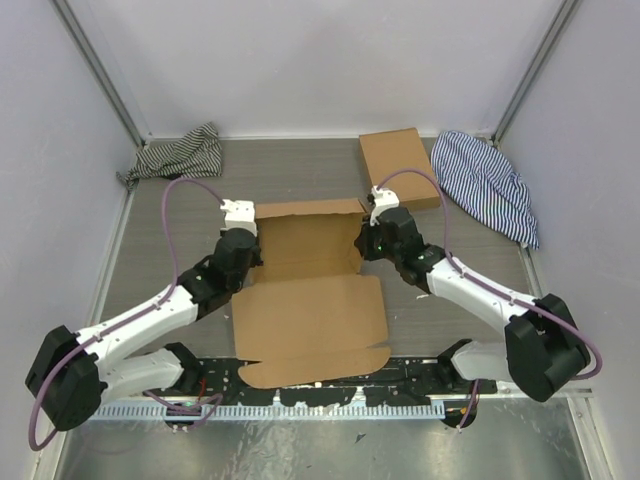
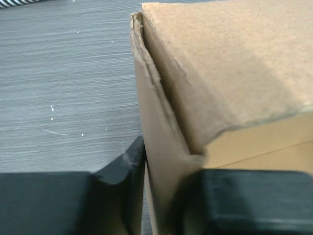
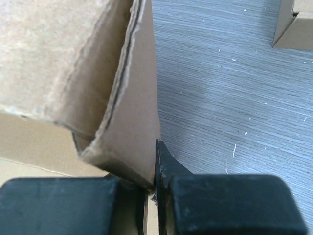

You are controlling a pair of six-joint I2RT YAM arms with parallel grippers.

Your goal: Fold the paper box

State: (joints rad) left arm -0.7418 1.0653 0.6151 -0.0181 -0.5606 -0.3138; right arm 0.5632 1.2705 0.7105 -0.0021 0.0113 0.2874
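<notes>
brown paper box (image 1: 315,310), grey table (image 1: 470,300), blue-striped cloth (image 1: 485,185)

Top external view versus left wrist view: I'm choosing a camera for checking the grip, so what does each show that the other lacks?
Only the top external view shows the whole brown cardboard paper box, the right gripper on its right wall, the smaller brown cardboard box and the blue-striped cloth. Only the left wrist view shows the wall's doubled layers pinched between the fingers. Both show the left gripper at the left wall and the grey table.
</notes>
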